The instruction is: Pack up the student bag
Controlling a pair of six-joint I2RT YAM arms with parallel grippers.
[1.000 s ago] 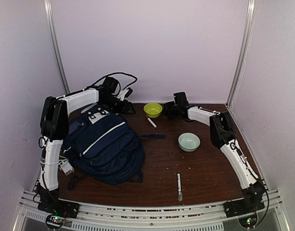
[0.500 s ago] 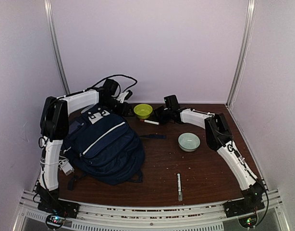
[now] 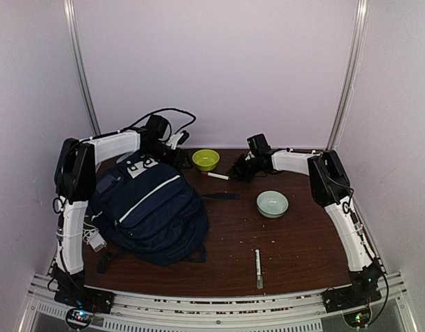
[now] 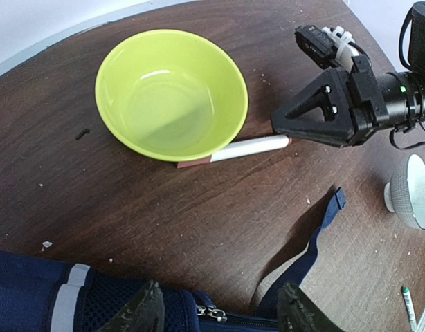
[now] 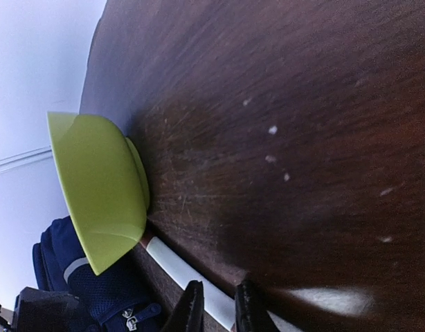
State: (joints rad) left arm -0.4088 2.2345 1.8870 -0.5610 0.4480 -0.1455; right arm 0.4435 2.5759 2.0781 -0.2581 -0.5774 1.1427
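Observation:
The student bag [image 3: 150, 211], navy with white trim, lies at the left of the table; its zipper edge [image 4: 32, 304] shows in the left wrist view. My left gripper [image 4: 219, 315] hovers open over the bag's top, zipper pulls between the fingertips, nothing held. A white marker with a red cap [image 3: 216, 176] lies on the table against a lime bowl [image 3: 205, 159]. My right gripper [image 5: 219, 308] sits low at the marker's [image 5: 178, 266] white end, its jaws a narrow gap apart on either side of it. In the left wrist view that gripper [image 4: 290, 135] touches the marker's [image 4: 243, 147] tip.
A pale green bowl [image 3: 272, 203] stands right of centre. A second pen [image 3: 258, 268] lies near the front edge. A blue bag strap [image 3: 219, 196] trails across the table toward the middle. The back wall is close behind the lime bowl.
The right gripper pushed the lime bowl and the marker left, then drew back slightly to the right, and its jaws have parted a little. The left arm has not moved.

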